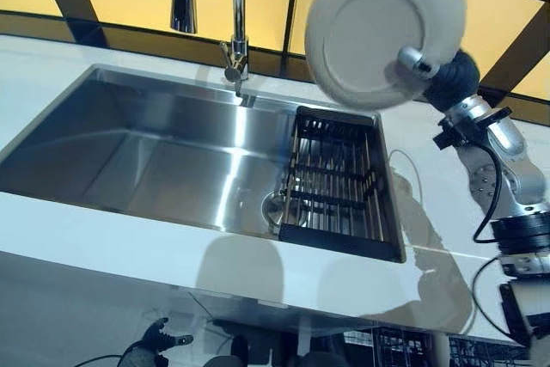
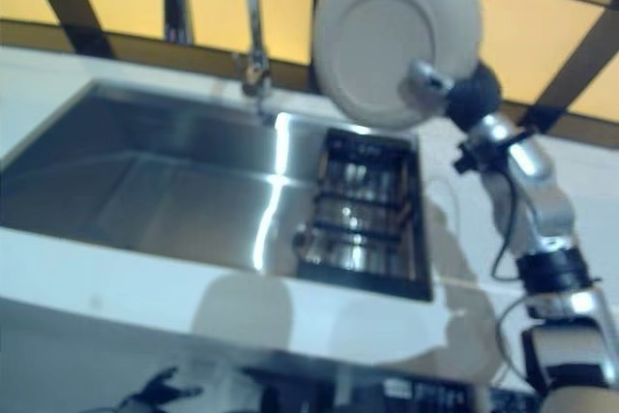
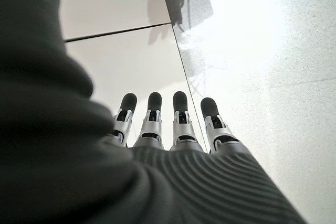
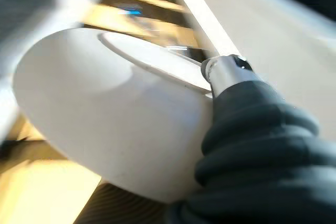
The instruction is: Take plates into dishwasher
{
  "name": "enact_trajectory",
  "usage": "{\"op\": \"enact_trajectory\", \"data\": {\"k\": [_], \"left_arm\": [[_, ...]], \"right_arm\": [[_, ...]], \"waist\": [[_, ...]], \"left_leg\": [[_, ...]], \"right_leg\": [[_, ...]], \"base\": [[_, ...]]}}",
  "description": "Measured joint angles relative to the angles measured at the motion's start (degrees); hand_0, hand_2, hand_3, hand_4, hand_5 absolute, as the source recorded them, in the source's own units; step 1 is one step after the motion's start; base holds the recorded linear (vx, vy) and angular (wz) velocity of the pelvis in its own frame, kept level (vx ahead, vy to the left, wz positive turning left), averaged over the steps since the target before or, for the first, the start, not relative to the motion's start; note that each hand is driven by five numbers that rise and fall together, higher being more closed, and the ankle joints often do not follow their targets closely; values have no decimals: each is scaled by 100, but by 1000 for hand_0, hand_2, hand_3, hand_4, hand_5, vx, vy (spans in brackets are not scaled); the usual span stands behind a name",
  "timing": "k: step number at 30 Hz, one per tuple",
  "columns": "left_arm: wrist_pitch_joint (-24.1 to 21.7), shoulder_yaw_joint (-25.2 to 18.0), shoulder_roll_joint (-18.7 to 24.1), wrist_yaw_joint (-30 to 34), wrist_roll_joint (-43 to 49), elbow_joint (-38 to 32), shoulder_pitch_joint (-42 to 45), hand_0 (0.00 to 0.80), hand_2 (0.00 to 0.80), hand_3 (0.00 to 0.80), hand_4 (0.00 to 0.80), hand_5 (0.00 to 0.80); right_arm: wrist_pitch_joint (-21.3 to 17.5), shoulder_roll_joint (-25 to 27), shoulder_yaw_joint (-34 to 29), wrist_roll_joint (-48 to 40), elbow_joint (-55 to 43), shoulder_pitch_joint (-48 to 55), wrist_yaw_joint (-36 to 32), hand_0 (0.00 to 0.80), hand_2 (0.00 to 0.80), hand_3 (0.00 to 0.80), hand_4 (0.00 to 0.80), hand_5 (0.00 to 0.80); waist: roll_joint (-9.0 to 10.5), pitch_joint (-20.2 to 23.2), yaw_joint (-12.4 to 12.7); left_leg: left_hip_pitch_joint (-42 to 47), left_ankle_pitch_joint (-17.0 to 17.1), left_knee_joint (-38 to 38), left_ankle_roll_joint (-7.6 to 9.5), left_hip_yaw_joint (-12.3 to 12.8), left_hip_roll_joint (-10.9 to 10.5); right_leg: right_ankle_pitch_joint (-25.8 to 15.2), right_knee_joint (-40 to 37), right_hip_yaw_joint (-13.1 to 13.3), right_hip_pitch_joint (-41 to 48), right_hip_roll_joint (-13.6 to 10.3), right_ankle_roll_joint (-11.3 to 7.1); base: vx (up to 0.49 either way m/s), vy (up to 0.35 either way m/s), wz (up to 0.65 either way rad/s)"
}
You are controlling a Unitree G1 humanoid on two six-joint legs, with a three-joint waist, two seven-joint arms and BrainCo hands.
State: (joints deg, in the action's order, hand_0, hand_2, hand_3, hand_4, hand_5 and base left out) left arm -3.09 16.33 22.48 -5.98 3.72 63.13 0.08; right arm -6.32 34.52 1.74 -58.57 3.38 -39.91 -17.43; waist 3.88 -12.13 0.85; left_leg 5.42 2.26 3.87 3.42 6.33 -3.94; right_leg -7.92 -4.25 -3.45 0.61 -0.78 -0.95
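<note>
The white table (image 1: 103, 242) runs nearest you, the steel sink (image 1: 155, 156) set into it with a dark rack (image 1: 335, 182) inside. Your right hand (image 1: 447, 75) holds the plate (image 1: 378, 27) tilted above that rack, fingers clamped on its rim, probably for carrying. Your left hand (image 3: 168, 124) hangs low, fingers straight, empty.

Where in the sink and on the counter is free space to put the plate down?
The left part of the sink basin, between the faucet and the black rack, is bare. The white counter in front is bare too. The rack fills the right end, below the plate in the right hand.
</note>
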Motion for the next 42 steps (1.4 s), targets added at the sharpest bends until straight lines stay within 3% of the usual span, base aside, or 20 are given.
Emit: {"op": "enact_trajectory", "data": {"k": [4, 7, 11, 14, 15, 17, 18, 19, 23, 25, 27, 29, 30, 31, 32, 34, 36, 37, 39, 42], "left_arm": [[-12, 98, -127, 24, 2, 108, -6, 0, 0, 0, 0, 0], [-14, 128, -165, 35, 2, 235, 11, 0, 0, 0, 0, 0], [-10, 245, -286, 76, 9, 363, 37, 0, 0, 0, 0, 0], [2, 344, -411, 97, 11, 355, 157, 0, 0, 0, 0, 0], [7, 347, -454, 98, 11, 355, 194, 0, 0, 0, 0, 0], [35, 329, -465, 108, 11, 364, 202, 0, 0, 0, 0, 0], [45, 324, -481, 106, 11, 373, 228, 0, 0, 0, 0, 0], [44, 322, -505, 104, 10, 364, 207, 0, 0, 0, 0, 0], [-52, 400, -599, 95, 11, 345, 190, 0, 0, 0, 0, 0], [-62, 420, -670, 89, 10, 343, 245, 0, 0, 0, 0, 0], [-58, 497, -627, 56, -2, 343, 247, 0, 0, 0, 0, 0], [-33, 557, -573, 18, -8, 358, 278, 0, 0, 0, 0, 0], [5, 547, -540, 23, -12, 342, 281, 0, 0, 0, 0, 0], [31, 474, -525, 10, -17, 342, 217, 0, 0, 0, 0, 0], [35, 459, -540, 2, -24, 334, 227, 0, 0, 0, 0, 0], [31, 469, -570, -5, -27, 273, 225, 0, 0, 0, 0, 0], [53, 435, -544, -18, -29, 195, 202, 0, 0, 0, 0, 0], [66, 353, -457, -37, -29, 198, 231, 0, 0, 0, 0, 0], [101, 271, -322, -76, -30, 233, 314, 0, 0, 0, 0, 0], [159, 198, -106, -123, -74, 249, 315, 0, 0, 0, 0, 0]], "right_arm": [[-423, -1054, -10, -460, -557, 90, 265, 800, 800, 800, 800, 800], [-831, -1749, 40, -856, -706, 94, 422, 800, 800, 800, 800, 800], [-1372, -2313, 107, -1395, -1062, 137, 585, 800, 800, 800, 800, 800], [-1669, -2561, 155, -1847, -1308, 400, 661, 800, 800, 800, 800, 800], [-1728, -2585, 221, -2004, -1306, 439, 699, 800, 800, 800, 800, 800], [-1777, -2587, 305, -2130, -1305, 525, 795, 800, 800, 800, 800, 800], [-1801, -2599, 325, -2152, -1308, 586, 805, 800, 800, 800, 800, 800], [-1821, -2604, 331, -2152, -1309, 599, 809, 800, 800, 800, 800, 800], [-1890, -2544, 342, -2002, -1478, 709, 832, 800, 800, 800, 800, 800], [-1949, -2455, 337, -1187, -1467, 888, 1235, 800, 800, 800, 800, 800], [-1943, -2348, 317, -32, -1439, 1030, 1789, 800, 800, 800, 800, 800], [-1758, -2205, 346, 1204, -1330, 1111, 2288, 800, 800, 800, 800, 800], [-1684, -2090, 324, 1823, -1249, 1206, 2546, 800, 800, 800, 800, 800], [-1571, -1816, 246, 2424, -1121, 1402, 2842, 800, 800, 800, 800, 800], [-1464, -1558, 210, 2772, -1065, 1586, 3087, 800, 800, 800, 800, 800], [-1454, -1011, 78, 3498, -1016, 1778, 3464, 800, 800, 800, 800, 800], [-1453, -730, -42, 3841, -1028, 1850, 3658, 800, 800, 800, 800, 800], [-1440, -479, -143, 4183, -1070, 2081, 3892, 800, 800, 800, 800, 800], [-1372, -208, -170, 4404, -1244, 2430, 4101, 800, 800, 800, 800, 800], [-1286, -170, -170, 4531, -1356, 2701, 4232, 800, 800, 800, 800, 800]], "waist": [[-156, 71, 22], [-274, 60, 36], [-372, 170, 113], [-480, 248, 180], [-519, 247, 211], [-543, 235, 308], [-594, 232, 284], [-615, 239, 268], [-701, 345, 156], [-771, 469, 145], [-687, 545, 164], [-633, 546, 255], [-615, 541, 283], [-609, 503, 234], [-647, 504, 130], [-641, 519, -68], [-595, 529, -10], [-490, 546, -45], [-297, 637, -174], [44, 689, -319]], "left_leg": [[82, 0, 33, 33, 23, 10], [161, 15, 70, 72, 142, 75], [235, -3, 88, 56, 254, 54], [308, -44, 92, -7, 311, 61], [299, -45, 90, -8, 406, 130], [302, -71, 77, -8, 752, 395], [322, -68, 73, -5, 809, 498], [354, -70, 70, -7, 868, 567], [265, -66, 39, -11, 933, 760], [98, -54, -30, -38, 950, 811], [-48, -81, -200, -127, 895, 644], [-70, -87, -36, -19, 700, 407], [-95, 8, 134, 34, 820, 543], [-123, 57, 77, 29, 1139, 713], [-130, 38, 52, 44, 1255, 822], [-119, 36, 81, 61, 1558, 831], [-138, -4, 103, 94, 1985, 835], [-154, -12, 95, 85, 2304, 833], [-216, 10, 77, 46, 2606, 832], [-223, 106, 78, -96, 3068, 848]], "right_leg": [[-115, 41, -1, 22, 26, -55], [-3, 115, -39, -24, -11, -426], [230, 396, -318, -96, -297, -453], [27, 481, -353, -153, -197, -350], [-178, 483, -402, -232, -99, -484], [-539, 400, -685, -354, 19, -978], [-385, 498, -1057, -341, -45, -844], [-310, 633, -1189, -331, -90, -730], [395, 1912, -1451, -467, -249, -416], [728, 2303, -1453, -547, -240, -269], [726, 2197, -1459, -611, -205, -244], [590, 1559, -1190, -591, -35, -451], [330, 1054, -1119, -490, 67, -809], [554, 1372, -1469, -496, -38, -480], [689, 1815, -1506, -422, -112, -357], [939, 2460, -1587, -264, -198, -395], [1122, 2630, -1749, -220, -332, -437], [1223, 2516, -1764, -48, -479, -500], [1261, 2074, -1737, 232, -642, -541], [1231, 1098, -1734, 505, -635, -523]], "base": [[-64, 110, -9], [-44, 108, -16], [-33, 116, -15], [-44, 92, -36], [-60, 110, -89], [-41, 54, -101], [-31, 19, -56], [-39, 16, -44], [-33, -12, 3], [-14, -39, 18], [-1, -37, 3], [-39, -75, -103], [-51, -110, -151], [-68, -143, -127], [-80, -168, -72], [-100, -220, -79], [-118, -268, -132], [-148, -312, -116], [-213, -442, -104], [-240, -502, -86]]}}
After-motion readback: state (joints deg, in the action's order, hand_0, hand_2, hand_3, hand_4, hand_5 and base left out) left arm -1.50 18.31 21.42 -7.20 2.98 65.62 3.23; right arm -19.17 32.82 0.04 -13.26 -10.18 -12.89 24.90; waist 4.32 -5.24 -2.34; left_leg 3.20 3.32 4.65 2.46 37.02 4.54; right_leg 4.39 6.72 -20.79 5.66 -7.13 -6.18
